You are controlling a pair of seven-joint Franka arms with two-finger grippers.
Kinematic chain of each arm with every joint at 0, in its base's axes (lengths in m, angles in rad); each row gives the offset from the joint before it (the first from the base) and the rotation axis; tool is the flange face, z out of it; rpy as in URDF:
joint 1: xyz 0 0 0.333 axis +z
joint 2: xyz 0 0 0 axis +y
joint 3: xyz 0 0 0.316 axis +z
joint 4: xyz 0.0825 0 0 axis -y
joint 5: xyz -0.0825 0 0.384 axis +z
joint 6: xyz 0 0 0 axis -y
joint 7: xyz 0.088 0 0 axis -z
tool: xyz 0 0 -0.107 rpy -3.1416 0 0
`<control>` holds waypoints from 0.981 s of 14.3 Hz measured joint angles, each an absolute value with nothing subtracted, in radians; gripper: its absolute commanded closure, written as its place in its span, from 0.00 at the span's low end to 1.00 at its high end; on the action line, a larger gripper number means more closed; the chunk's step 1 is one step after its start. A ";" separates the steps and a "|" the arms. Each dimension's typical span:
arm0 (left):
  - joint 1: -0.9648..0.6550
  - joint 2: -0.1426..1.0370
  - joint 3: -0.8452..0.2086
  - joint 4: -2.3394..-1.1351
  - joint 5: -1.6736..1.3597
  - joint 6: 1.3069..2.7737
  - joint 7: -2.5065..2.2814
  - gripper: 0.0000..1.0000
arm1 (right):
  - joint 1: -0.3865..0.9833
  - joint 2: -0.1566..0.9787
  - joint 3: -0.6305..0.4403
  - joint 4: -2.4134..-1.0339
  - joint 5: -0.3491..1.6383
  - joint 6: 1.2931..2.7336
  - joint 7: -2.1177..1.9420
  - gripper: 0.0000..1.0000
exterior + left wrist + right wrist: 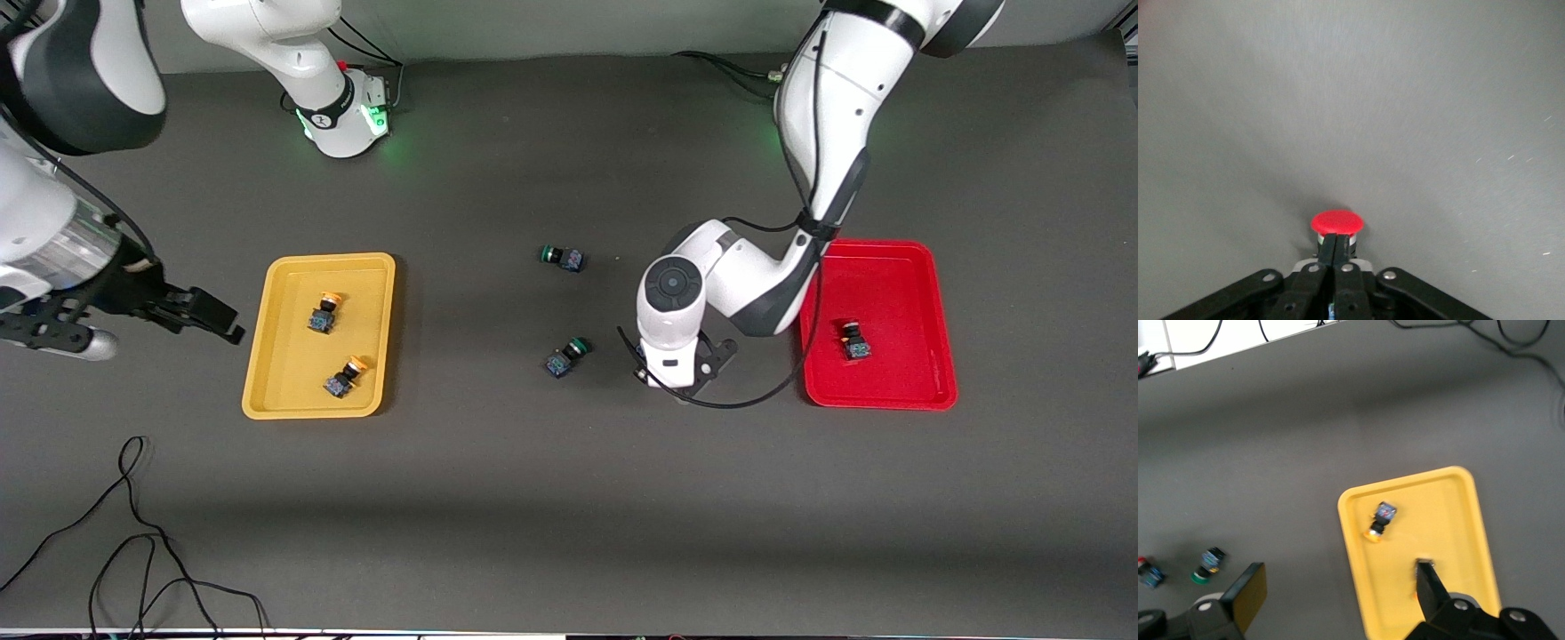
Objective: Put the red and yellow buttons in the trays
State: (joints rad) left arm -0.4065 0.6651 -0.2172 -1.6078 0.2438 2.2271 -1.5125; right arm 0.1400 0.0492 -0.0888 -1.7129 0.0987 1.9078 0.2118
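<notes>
Left gripper (1335, 257) held above worktop (569, 498) between green-capped switch and red tray (925, 391), fingers (1327, 253) pinched on red-capped button (1337, 222).

Second red-capped button (856, 340) seen inside red tray.

Two orange-yellow-capped buttons (324, 314) (345, 376) lying in yellow tray (267, 356), toward right arm's end.

Two green-capped switches (563, 258) (566, 356) left on worktop between trays, well apart.

Right gripper (218, 322) held beside yellow tray, fingers (1248, 593) spread wide, nothing between them.
</notes>
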 measured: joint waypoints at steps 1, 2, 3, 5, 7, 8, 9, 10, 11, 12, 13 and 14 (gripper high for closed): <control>-0.401 0.659 -0.217 -1.595 0.242 2.209 -1.502 0.91 | 0.138 0.049 -0.102 -1.712 0.099 1.908 0.169 0.00; -0.400 0.656 -0.217 -1.591 0.241 2.201 -1.497 0.63 | 0.137 0.048 -0.109 -1.710 0.099 1.907 0.140 0.00; -0.400 0.658 -0.218 -1.591 0.241 2.197 -1.493 0.32 | 0.137 0.043 -0.110 -1.707 0.099 1.900 0.126 0.00; -0.405 0.668 -0.220 -1.595 0.239 2.192 -1.493 0.02 | 0.141 0.029 -0.109 -1.693 0.099 1.849 0.118 0.00; -0.416 0.694 -0.222 -1.599 0.239 2.192 -1.493 0.05 | 0.144 0.017 -0.107 -1.666 0.099 1.782 0.117 0.00; -0.421 0.708 -0.222 -1.599 0.238 2.193 -1.493 0.07 | 0.145 0.012 -0.107 -1.658 0.096 1.758 0.115 0.00; -0.424 0.721 -0.223 -1.599 0.238 2.195 -1.493 0.18 | 0.145 0.008 -0.107 -1.656 0.089 1.745 0.114 0.00; -0.426 0.731 -0.223 -1.599 0.238 2.196 -1.493 0.33 | 0.144 0.007 -0.107 -1.656 0.083 1.743 0.113 0.00; -0.426 0.737 -0.223 -1.599 0.238 2.197 -1.493 0.56 | 0.145 0.007 -0.107 -1.657 0.080 1.742 0.113 0.00; -0.426 0.741 -0.222 -1.599 0.238 2.197 -1.493 0.71 | 0.145 0.008 -0.106 -1.659 0.079 1.742 0.112 0.00; -0.426 0.741 -0.222 -1.599 0.238 2.197 -1.493 0.81 | 0.145 0.009 -0.106 -1.660 0.077 1.742 0.112 0.00; -0.426 0.741 -0.222 -1.598 0.237 2.197 -1.493 0.95 | 0.145 0.012 -0.106 -1.661 0.076 1.742 0.112 0.00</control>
